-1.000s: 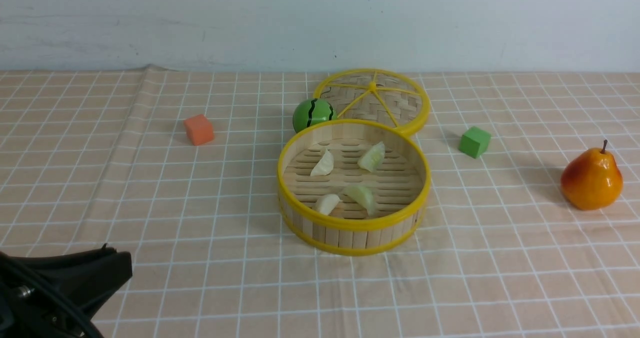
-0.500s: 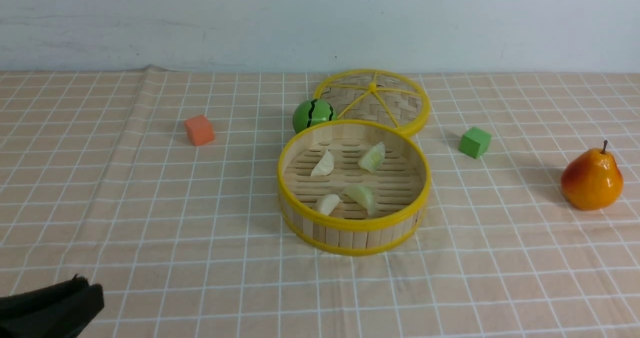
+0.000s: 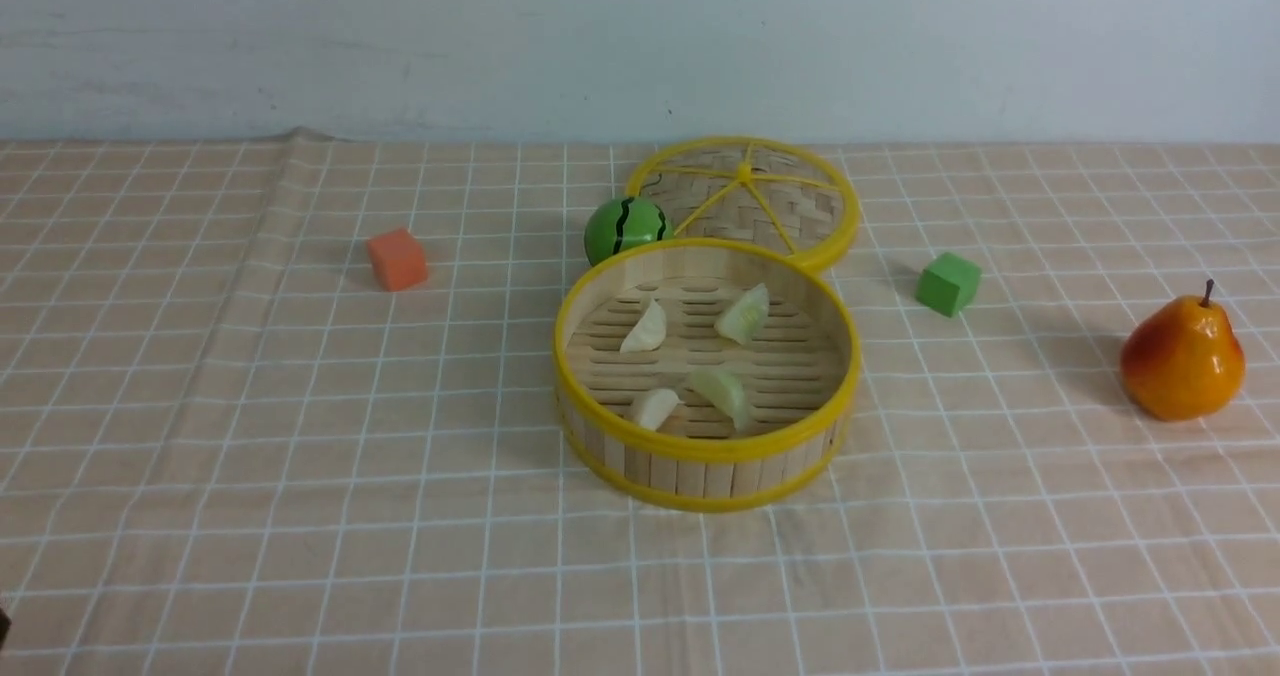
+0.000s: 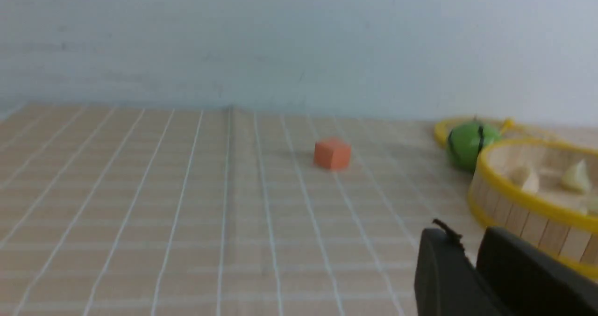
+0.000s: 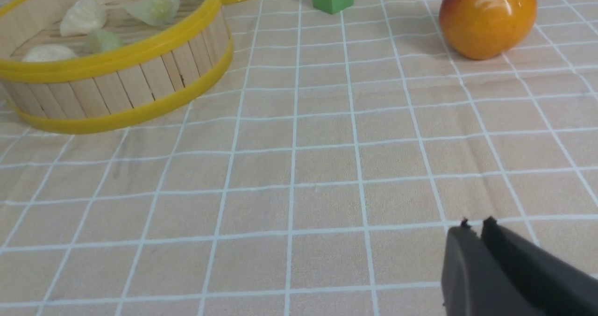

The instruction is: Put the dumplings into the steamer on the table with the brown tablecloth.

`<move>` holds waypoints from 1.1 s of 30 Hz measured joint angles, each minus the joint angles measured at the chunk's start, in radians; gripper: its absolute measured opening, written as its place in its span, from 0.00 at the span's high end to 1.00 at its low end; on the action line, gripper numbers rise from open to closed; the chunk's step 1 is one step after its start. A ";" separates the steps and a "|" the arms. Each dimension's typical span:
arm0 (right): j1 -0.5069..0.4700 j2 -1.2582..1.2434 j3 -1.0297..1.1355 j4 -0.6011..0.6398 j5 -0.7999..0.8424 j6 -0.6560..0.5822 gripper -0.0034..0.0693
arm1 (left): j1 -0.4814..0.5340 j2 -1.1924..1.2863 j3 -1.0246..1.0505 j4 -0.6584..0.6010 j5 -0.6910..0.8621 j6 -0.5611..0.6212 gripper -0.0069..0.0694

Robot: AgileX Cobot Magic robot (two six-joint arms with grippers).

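Note:
The steamer (image 3: 700,448) stands mid-table on the brown tablecloth (image 3: 300,456), with several pale dumplings on its slatted floor, among them one (image 3: 645,328) at the back left and one (image 3: 722,392) at the front. Both grippers are out of the front view. In the left wrist view my left gripper (image 4: 467,236) is partly open and empty, low over the cloth, near the steamer (image 4: 518,197). In the right wrist view my right gripper (image 5: 474,225) is shut and empty over bare cloth, well away from the steamer (image 5: 117,56).
A woven yellow-spoked lid (image 3: 790,206) lies behind the steamer, with a green striped ball (image 3: 625,228) beside it. An orange cube (image 3: 397,259) sits to the left, a green cube (image 3: 948,283) to the right and a pear (image 3: 1183,356) at the far right.
My left gripper has drawn back toward the lower left corner and out of the front view. The steamer and dumplings have not moved.

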State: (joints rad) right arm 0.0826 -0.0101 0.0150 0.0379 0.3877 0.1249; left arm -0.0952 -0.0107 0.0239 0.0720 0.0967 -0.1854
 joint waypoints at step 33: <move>0.000 0.000 0.000 0.000 0.000 0.003 0.83 | 0.002 0.000 0.006 -0.088 0.320 0.041 0.93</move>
State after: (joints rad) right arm 0.0826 -0.0101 0.0150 0.0379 0.3877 0.1280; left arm -0.0930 -0.0107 0.0294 -0.0156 0.4169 -0.1441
